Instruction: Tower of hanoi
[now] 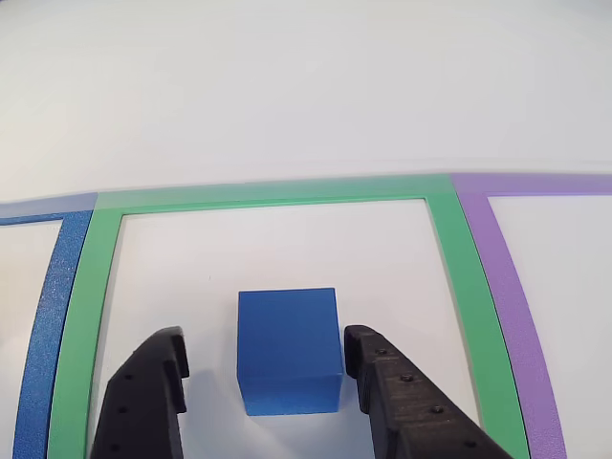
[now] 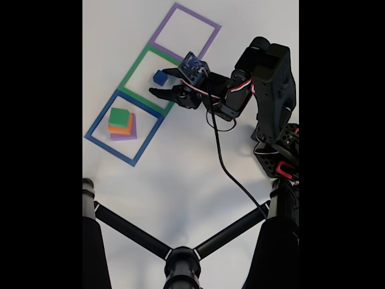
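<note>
While the small blue cube sits inside the green taped square mid-table, black two-finger hand wide open astride it, untouching: either placing or picking step, apparently; next, closing or withdrawing; stacked green, orange, purple blocks occupy the blue-taped square.

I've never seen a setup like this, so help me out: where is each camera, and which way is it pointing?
Other view: low behind the gripper, looking forward at the blue cube in the green square; both black fingers show.
Fixed view: high above, looking down at three taped squares, the arm and a block stack.
Shared: blue cube, green square, gripper.
</note>
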`<act>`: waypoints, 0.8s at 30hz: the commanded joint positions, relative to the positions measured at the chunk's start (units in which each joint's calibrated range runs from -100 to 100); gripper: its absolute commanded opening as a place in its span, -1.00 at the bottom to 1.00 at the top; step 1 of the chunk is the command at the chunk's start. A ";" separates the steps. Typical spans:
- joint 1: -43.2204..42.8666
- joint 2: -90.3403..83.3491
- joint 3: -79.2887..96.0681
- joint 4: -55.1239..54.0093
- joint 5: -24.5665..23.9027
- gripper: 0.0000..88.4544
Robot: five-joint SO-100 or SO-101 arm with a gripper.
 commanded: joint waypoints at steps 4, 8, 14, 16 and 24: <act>-1.02 0.14 -1.56 -1.18 0.59 -0.80; -1.25 -0.10 -1.74 -1.02 0.59 -0.88; -1.71 -4.91 -1.10 3.92 0.59 -0.93; -1.71 -7.56 -1.10 7.64 0.59 -0.95; -2.32 -25.42 0.26 25.69 0.59 -0.95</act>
